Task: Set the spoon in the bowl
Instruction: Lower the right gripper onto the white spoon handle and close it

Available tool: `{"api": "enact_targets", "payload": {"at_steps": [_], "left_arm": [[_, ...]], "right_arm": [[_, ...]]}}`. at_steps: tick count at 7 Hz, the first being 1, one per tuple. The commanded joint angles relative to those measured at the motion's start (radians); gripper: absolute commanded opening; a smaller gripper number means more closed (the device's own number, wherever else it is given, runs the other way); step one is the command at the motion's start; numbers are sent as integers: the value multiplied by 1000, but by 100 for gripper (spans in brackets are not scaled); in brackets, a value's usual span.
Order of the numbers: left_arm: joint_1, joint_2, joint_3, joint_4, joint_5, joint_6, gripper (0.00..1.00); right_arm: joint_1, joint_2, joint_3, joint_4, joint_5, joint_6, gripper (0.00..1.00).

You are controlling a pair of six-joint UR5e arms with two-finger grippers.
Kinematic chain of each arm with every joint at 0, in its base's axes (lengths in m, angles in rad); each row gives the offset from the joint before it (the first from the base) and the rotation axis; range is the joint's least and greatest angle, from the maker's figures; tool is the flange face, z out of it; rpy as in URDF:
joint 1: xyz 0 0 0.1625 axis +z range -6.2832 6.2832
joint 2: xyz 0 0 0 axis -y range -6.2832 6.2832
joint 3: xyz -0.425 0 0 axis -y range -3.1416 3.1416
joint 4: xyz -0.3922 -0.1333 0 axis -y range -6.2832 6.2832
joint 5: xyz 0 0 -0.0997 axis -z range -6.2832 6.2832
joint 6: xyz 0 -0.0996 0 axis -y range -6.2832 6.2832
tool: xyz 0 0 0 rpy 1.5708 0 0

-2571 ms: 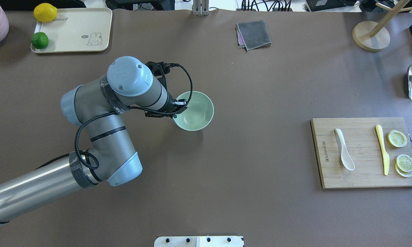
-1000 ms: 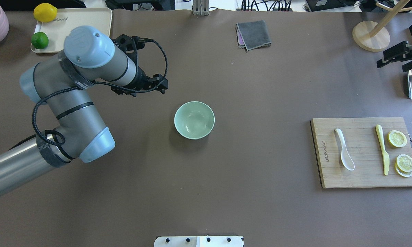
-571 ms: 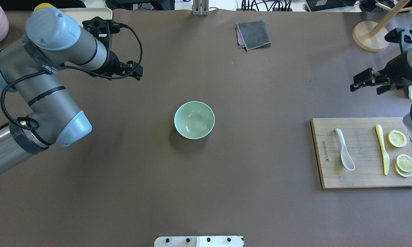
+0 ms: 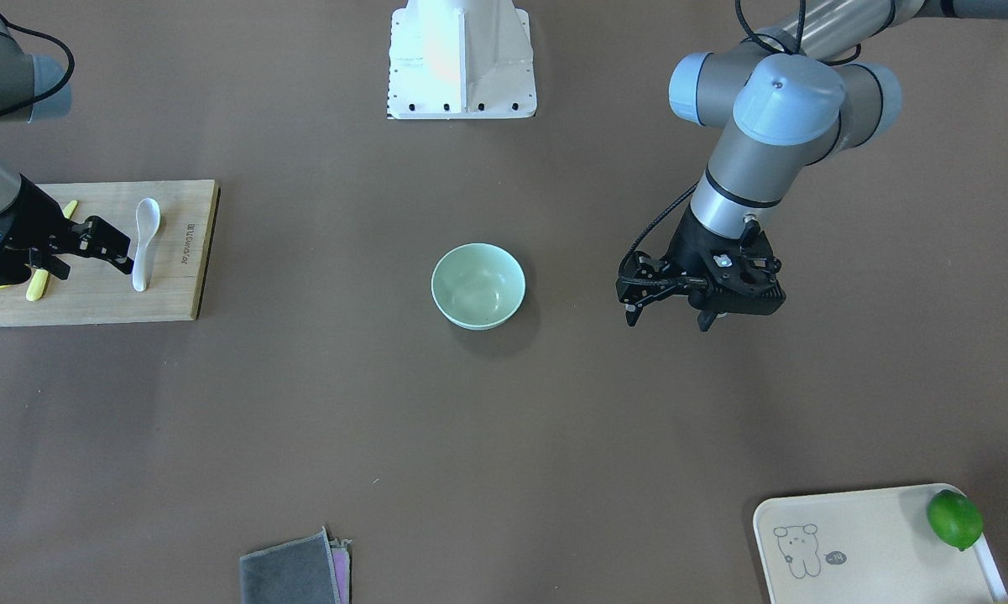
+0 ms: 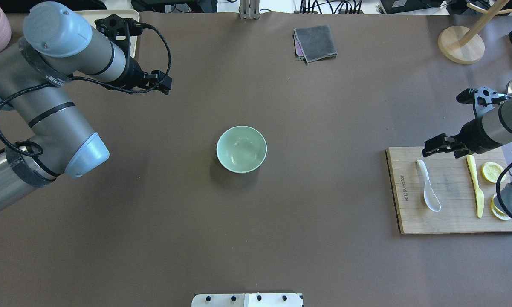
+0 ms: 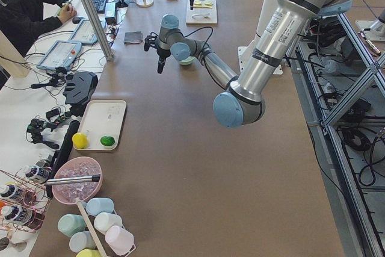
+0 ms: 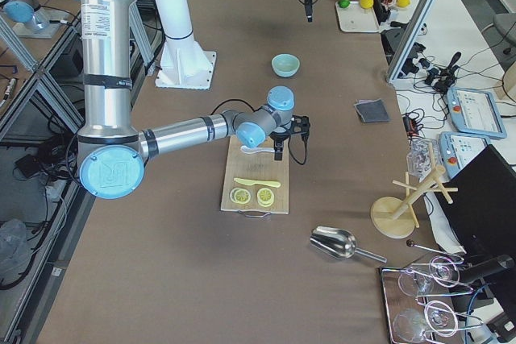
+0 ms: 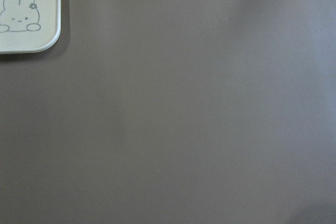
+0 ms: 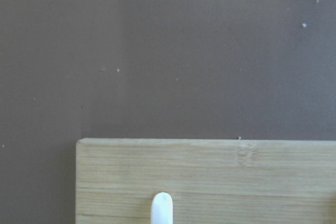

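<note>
The pale green bowl (image 5: 241, 149) (image 4: 477, 285) stands empty at the middle of the table. The white spoon (image 5: 427, 185) (image 4: 144, 243) lies on the wooden cutting board (image 5: 447, 221) at the right, handle pointing away from me. My right gripper (image 5: 442, 149) (image 4: 84, 256) hovers open over the board's far edge, just beyond the spoon's handle. The right wrist view shows the handle tip (image 9: 161, 206) at its bottom edge. My left gripper (image 5: 151, 87) (image 4: 668, 319) hangs open and empty, to the left of the bowl and farther back.
A yellow knife (image 5: 475, 187) and lemon slices (image 5: 493, 172) share the board with the spoon. A grey cloth (image 5: 315, 42) lies at the back centre, a wooden stand (image 5: 460, 44) at the back right. A cream tray (image 4: 856, 545) with a lime (image 4: 954, 518) sits back left.
My left gripper has let go of the bowl's rim and moved back and left. My right arm has come in from the right and moved toward the board's far edge.
</note>
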Motion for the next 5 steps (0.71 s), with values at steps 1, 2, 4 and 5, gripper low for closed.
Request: {"api": "enact_targets", "payload": {"at_steps": [1,2,4,5], "left_arm": [[-1,1,-6,-2,-4,40,98],[1,1,-5,-3,-2,42,98],[-1,2,-2,-3,1,44,98],[-1,2,-2,-3,1,44,98]], "right_arm": [[-84,-27,-11,79,-32,40,100],[-100,-27,-18,77,-76,62,100],[-102,-13,-38,79,-76,67,93],[-102,-13,-40,79,-78,73,85]]}}
